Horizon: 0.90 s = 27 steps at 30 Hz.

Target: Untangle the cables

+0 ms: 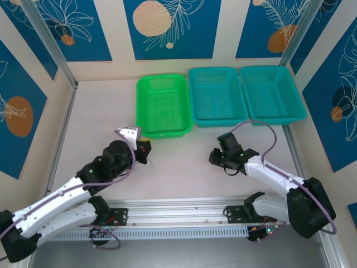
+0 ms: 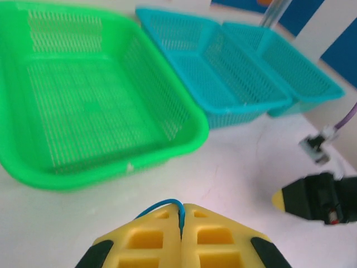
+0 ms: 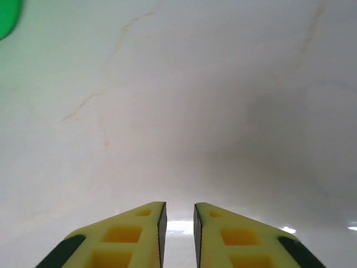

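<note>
Nearest to us, our two arms reach inward from the front rail over the pale table (image 1: 184, 178). Our left gripper (image 2: 181, 223) has its yellow fingers pressed flat together, pinching a thin blue cable (image 2: 162, 204). The cable rises from the seam between the fingertips and arcs in a small loop to the left. We cannot tell how much of it hangs beneath the fingers.

Our right gripper (image 3: 178, 218) stands well apart from the left one, off to its right. Its fingers are drawn close, with a narrow slot between them through which bare table shows. From the left wrist we see it as a black body with a yellow tip, low over the surface.

Farther on, just beyond the left gripper, sits a green basket (image 1: 165, 134). Beside it on the right is a teal basket (image 1: 217, 121), and a second teal basket (image 1: 276, 119) sits against that one, all three in a row.
</note>
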Available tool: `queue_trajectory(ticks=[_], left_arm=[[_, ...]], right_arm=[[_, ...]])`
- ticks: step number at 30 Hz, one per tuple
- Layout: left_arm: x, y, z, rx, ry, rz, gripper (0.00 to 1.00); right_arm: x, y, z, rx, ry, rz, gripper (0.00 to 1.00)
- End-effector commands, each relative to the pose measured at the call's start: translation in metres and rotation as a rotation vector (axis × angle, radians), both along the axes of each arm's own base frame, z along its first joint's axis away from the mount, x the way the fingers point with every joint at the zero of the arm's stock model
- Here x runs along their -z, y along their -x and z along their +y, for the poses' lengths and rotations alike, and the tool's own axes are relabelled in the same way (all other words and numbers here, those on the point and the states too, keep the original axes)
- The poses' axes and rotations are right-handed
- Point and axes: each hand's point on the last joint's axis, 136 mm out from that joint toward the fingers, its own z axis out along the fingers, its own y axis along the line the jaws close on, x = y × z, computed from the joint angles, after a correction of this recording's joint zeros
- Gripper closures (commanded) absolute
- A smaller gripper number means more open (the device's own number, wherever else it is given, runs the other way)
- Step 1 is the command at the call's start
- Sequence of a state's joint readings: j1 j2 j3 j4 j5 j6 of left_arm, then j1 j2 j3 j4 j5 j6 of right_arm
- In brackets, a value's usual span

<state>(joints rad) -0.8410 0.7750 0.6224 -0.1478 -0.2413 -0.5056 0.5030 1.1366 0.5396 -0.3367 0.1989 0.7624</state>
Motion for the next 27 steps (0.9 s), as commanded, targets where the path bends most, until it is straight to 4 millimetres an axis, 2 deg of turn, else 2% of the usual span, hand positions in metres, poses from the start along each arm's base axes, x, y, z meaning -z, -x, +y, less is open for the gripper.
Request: queue_trajectory(ticks=[1, 4, 6, 9, 12, 17, 19, 22, 25, 27], left_arm=[[0.016, 0.006, -0.013, 0.058, 0.047, 0.074, 1.0], [0.031, 0.008, -0.029, 0.1, 0.112, 0.13, 1.0], [0.048, 0.01, -0.037, 0.114, 0.136, 0.195, 1.0], [0.074, 0.012, -0.042, 0.112, 0.13, 0.284, 1.0], [0.087, 0.015, -0.046, 0.13, 0.109, 0.329, 1.0], [0.097, 0.015, -0.044, 0.123, 0.075, 0.343, 1.0], [0.098, 0.015, -0.042, 0.115, 0.073, 0.34, 1.0], [0.096, 0.014, -0.04, 0.108, 0.074, 0.331, 1.0], [0.094, 0.014, -0.038, 0.103, 0.072, 0.323, 1.0], [0.093, 0.015, -0.036, 0.099, 0.071, 0.317, 1.0]], right_arm=[[-0.028, -0.001, 0.028, -0.126, -0.095, -0.044, 0.72], [-0.038, -0.001, 0.034, -0.141, -0.134, -0.058, 0.67], [-0.041, -0.001, 0.034, -0.141, -0.138, -0.061, 0.66], [-0.045, -0.001, 0.035, -0.156, -0.138, -0.067, 0.65], [-0.05, -0.001, 0.043, -0.196, -0.163, -0.084, 0.59], [-0.062, 0.001, 0.076, -0.329, -0.204, -0.126, 0.53], [-0.063, -0.001, 0.089, -0.362, -0.199, -0.124, 0.45], [-0.056, -0.006, 0.099, -0.359, -0.177, -0.092, 0.37], [-0.044, -0.015, 0.105, -0.345, -0.155, -0.076, 0.37], [-0.031, -0.024, 0.1, -0.298, -0.112, -0.062, 0.37]])
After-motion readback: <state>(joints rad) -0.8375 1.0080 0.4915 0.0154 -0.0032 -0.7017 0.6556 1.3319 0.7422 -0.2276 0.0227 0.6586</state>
